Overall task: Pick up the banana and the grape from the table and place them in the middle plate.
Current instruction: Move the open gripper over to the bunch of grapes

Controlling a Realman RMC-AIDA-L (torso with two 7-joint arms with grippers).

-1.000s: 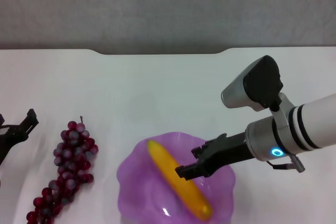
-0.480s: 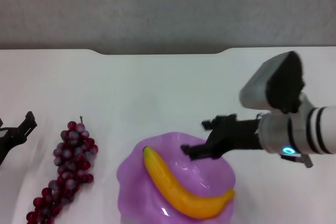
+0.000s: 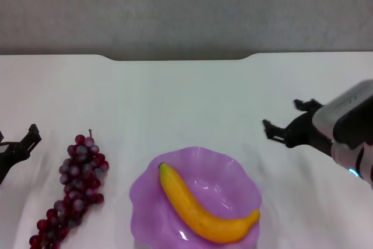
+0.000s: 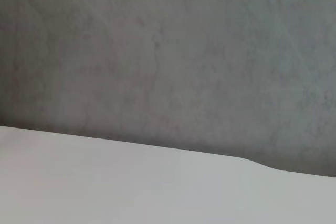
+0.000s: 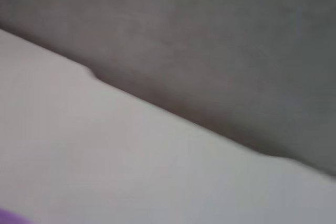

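The yellow banana lies in the middle plate, a translucent purple dish with a wavy rim, near the front of the white table. The grape bunch, dark red-purple, lies on the table left of the plate. My right gripper is open and empty, up and to the right of the plate, clear of the banana. My left gripper sits open at the far left edge, left of the grapes and apart from them. A sliver of the plate shows in the right wrist view.
The table's far edge has a notch in front of a grey wall. The left wrist view shows only bare tabletop and the wall.
My right gripper let go of the banana and drew back right and up, away from the plate. The banana settled curved in the dish. The left gripper stayed put.
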